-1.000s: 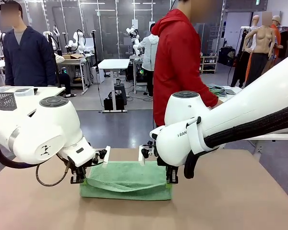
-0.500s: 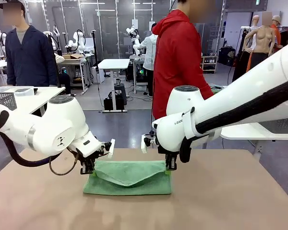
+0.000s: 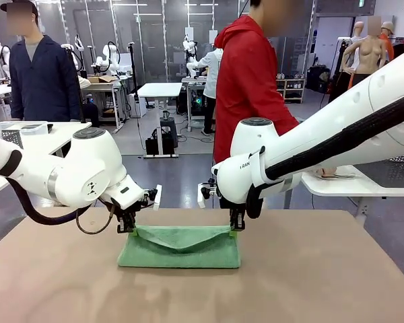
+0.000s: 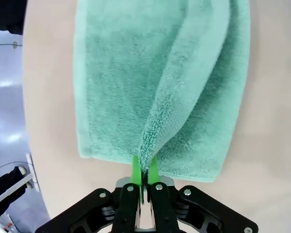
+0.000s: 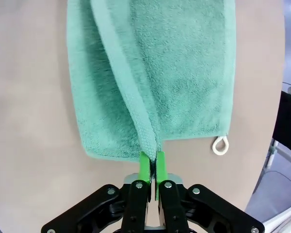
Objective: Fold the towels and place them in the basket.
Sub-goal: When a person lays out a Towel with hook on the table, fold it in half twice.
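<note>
**Front view.** Your left gripper (image 3: 126, 226) and right gripper (image 3: 236, 224) are each closed tight on a corner of the mint green towel (image 3: 182, 250). The towel lies in the middle of the table (image 3: 323, 286).

- Change noted: a second ago both grippers hung over the towel's near edge. They have since carried the held hem partway across and now stand over its middle.
- The hem sags between the two grippers, above the lower layer.
- Finding: this half-fold is only partway done. What remains is to carry the hem on to the far edge, lower it, let go and check that the edges line up.
- A person in a red jacket (image 3: 249, 87) stands beyond the far side, clear of the cloth.

**Left wrist view.** The green pads (image 4: 136, 167) are pinched together on a gathered corner. The towel (image 4: 150, 77) runs away from them as a raised ridge over the flat layer, and nothing else is held.

**Right wrist view.** The same condition holds here. The pads (image 5: 144, 165) are closed on the hem and the towel (image 5: 150, 68) lies doubled beneath it. A white loop tag (image 5: 221, 144) sits at the lower layer's corner, just beside the grip but not inside it.

**Count.**
- Towels: one.
- Grippers: two, both gripping.
- Tags: one.
</note>
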`<state>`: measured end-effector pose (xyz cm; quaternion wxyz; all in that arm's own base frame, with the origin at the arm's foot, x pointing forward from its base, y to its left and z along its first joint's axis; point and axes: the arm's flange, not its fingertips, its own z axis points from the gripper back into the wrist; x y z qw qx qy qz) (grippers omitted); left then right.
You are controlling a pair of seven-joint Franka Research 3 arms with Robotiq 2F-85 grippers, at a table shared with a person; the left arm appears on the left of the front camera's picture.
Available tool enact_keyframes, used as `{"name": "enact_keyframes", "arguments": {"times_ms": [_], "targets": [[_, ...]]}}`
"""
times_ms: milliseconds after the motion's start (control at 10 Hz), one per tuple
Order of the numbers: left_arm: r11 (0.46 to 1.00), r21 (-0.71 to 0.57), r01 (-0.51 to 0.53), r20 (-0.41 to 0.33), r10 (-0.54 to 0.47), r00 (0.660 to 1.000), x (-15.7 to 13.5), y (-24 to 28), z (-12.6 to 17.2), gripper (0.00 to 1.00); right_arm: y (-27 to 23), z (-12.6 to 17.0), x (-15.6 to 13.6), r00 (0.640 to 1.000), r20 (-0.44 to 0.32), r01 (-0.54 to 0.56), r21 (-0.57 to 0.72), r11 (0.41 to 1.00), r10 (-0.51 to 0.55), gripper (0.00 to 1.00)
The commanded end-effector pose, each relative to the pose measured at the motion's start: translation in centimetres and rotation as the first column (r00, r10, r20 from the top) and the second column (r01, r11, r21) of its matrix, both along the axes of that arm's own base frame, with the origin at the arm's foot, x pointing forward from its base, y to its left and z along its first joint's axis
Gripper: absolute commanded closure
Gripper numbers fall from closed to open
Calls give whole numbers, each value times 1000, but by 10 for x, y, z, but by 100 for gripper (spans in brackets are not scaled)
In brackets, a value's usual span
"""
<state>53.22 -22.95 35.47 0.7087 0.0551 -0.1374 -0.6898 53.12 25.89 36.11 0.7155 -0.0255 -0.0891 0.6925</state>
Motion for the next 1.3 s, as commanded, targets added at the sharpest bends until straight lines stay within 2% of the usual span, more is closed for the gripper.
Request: {"name": "enact_keyframes", "arguments": {"times_ms": [0, 400, 1200], "targets": [[999, 23, -29, 0, 29, 1000, 12, 2, 5, 94, -1, 2, 11, 1000, 0, 14, -26, 1000, -14, 94], [998, 28, -59, 4, 59, 998, 27, 13, -3, 94, 0, -6, 34, 998, 55, -4, -1, 1000, 4, 94], [996, 33, -86, -27, 87, 996, 47, 15, -28, 94, 0, -37, 65, 996, 86, 7, 6, 1000, -8, 94]]}}
